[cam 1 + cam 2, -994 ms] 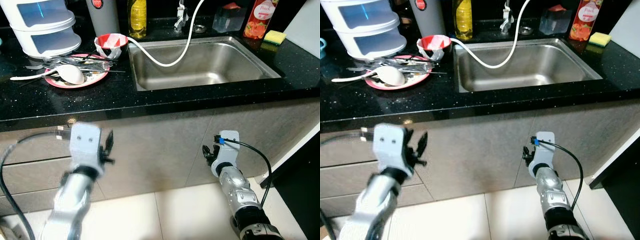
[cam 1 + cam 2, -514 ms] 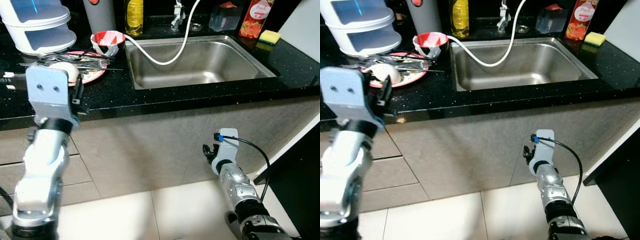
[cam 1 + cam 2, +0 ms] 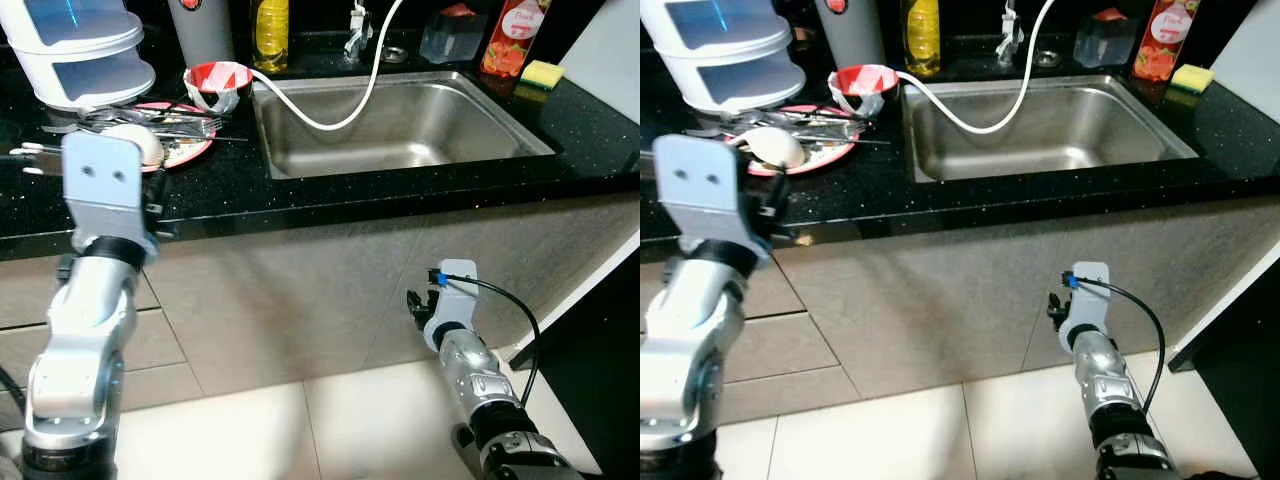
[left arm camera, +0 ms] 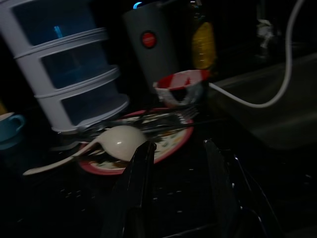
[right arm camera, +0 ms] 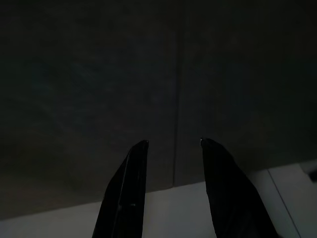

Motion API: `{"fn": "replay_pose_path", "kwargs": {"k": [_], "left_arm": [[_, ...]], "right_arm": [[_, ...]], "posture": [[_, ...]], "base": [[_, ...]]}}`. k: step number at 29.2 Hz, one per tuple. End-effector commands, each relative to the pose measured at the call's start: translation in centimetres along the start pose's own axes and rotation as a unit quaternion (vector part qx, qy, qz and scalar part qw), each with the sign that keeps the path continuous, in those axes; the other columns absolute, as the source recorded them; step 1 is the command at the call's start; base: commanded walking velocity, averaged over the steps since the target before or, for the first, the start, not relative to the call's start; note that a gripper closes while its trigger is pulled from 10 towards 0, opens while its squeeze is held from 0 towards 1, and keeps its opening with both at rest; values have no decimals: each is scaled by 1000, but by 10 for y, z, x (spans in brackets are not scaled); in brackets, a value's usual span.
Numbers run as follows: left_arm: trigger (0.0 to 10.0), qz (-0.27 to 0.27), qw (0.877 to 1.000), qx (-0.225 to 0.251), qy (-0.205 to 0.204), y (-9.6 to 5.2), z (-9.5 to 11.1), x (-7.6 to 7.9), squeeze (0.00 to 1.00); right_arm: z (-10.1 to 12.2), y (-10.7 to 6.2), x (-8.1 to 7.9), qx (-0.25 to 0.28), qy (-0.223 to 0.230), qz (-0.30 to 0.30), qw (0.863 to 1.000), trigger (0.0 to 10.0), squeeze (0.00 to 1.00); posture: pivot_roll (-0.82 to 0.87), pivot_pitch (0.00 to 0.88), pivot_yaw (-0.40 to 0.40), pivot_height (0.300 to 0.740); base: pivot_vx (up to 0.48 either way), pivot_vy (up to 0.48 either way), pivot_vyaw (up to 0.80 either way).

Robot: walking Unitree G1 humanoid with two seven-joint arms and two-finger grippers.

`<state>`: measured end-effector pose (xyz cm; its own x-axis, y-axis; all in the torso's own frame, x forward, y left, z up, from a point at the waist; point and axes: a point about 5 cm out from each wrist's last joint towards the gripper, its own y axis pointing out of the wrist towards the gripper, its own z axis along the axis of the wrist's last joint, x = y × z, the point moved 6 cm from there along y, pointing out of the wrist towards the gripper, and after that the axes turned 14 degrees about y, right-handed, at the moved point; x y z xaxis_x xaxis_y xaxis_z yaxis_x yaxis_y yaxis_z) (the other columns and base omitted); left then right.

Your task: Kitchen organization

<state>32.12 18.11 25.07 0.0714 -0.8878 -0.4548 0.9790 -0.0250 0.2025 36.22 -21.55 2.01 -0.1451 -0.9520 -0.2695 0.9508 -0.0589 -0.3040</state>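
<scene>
A pink-rimmed plate [image 3: 190, 152] is sitting on the black countertop [image 3: 400, 190] to the left of the steel sink [image 3: 400, 125]. It is carrying a white ladle-shaped spoon [image 4: 116, 141] and a pile of forks and other cutlery [image 3: 165, 122]. Just behind the plate, a red and white bowl [image 3: 218, 82] is standing near the sink's left corner, and a white hose [image 3: 340, 115] is looping from the tap area down into the basin.

The left gripper [image 4: 174, 153] is hovering at counter height in front of the plate, its 2 black fingers spread apart and gripping nothing, pointing toward the spoon. The right gripper [image 5: 172, 148] is hanging low in front of the grey cabinet doors [image 3: 300, 300], its 2 fingers also parted and empty.

Farther back, a white stack of 3 tiered containers [image 3: 75, 50] is standing at the left, beside a grey canister [image 3: 200, 30] and a yellow bottle [image 3: 270, 30]. At the right, a red bottle [image 3: 503, 40] and a yellow sponge [image 3: 545, 72] are resting beyond the sink.
</scene>
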Motion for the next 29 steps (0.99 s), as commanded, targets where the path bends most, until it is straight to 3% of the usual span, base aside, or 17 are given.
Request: {"fn": "replay_pose_path", "kwargs": {"k": [1,6,7,10,12,13,14,16,17,18,19,21,22,24,25,26,29], "left_arm": [[10000,-5,1000,-1,11,3,-1,2,0],[10000,2,1000,-1,12,8,-1,-4,0],[10000,9,1000,0,14,11,0,-9,0],[10000,12,1000,1,16,12,0,-12,0],[10000,16,1000,3,17,14,1,-14,0],[10000,19,1000,6,17,16,2,-16,0],[10000,19,1000,6,17,16,2,-16,0],[10000,22,999,13,20,22,6,-20,0],[10000,22,999,13,20,22,6,-20,0],[10000,27,999,16,20,24,8,-24,0],[10000,27,999,16,20,24,8,-24,0],[10000,42,999,21,17,26,12,-33,0],[10000,42,999,21,17,26,12,-33,0],[10000,57,998,30,7,26,17,-42,0],[10000,57,998,30,7,26,17,-42,0],[10000,63,996,57,-8,25,28,-48,0],[10000,64,995,72,-12,23,34,-49,0]], "right_arm": [[7,-6,13,25,7,-23,999,10000,0],[28,-15,26,72,2,-43,996,10000,0],[50,-20,29,112,-2,-49,993,10000,0],[66,-23,32,137,3,-58,989,10000,0],[91,-24,36,173,15,-70,982,10000,0],[123,-25,38,215,24,-79,973,10000,0],[123,-25,38,215,24,-79,973,10000,0],[189,-29,18,296,38,-47,953,10000,0],[189,-29,18,296,38,-47,953,10000,0],[215,-33,0,325,33,-18,945,10000,0],[215,-33,0,325,33,-18,945,10000,0],[248,-44,-36,364,21,47,930,10000,0],[248,-44,-36,364,21,47,930,10000,0],[261,-54,-65,376,10,100,921,10000,0],[261,-54,-65,376,10,100,921,10000,0],[265,-63,-99,376,1,163,912,10000,0],[265,-68,-112,376,-2,188,907,10000,0]], "posture": [[27,0,11,740],[17,0,20,740],[12,0,24,740],[3,0,29,740],[-6,0,36,740],[-12,0,43,740],[-12,0,43,740],[-17,0,48,740],[-17,0,48,740],[-18,0,50,740],[-18,0,50,740],[-12,0,46,740],[-12,0,46,740],[-12,0,46,740],[-12,0,46,740],[-3,0,39,740],[-3,0,39,740]], "base": [[0,0,0],[0,0,0],[0,0,0],[0,0,0],[0,0,0],[0,0,0],[0,0,0],[0,0,0],[0,0,0],[0,0,0],[0,0,0],[0,0,0],[0,0,0],[0,0,0],[0,0,0],[0,0,0],[0,0,0]]}}
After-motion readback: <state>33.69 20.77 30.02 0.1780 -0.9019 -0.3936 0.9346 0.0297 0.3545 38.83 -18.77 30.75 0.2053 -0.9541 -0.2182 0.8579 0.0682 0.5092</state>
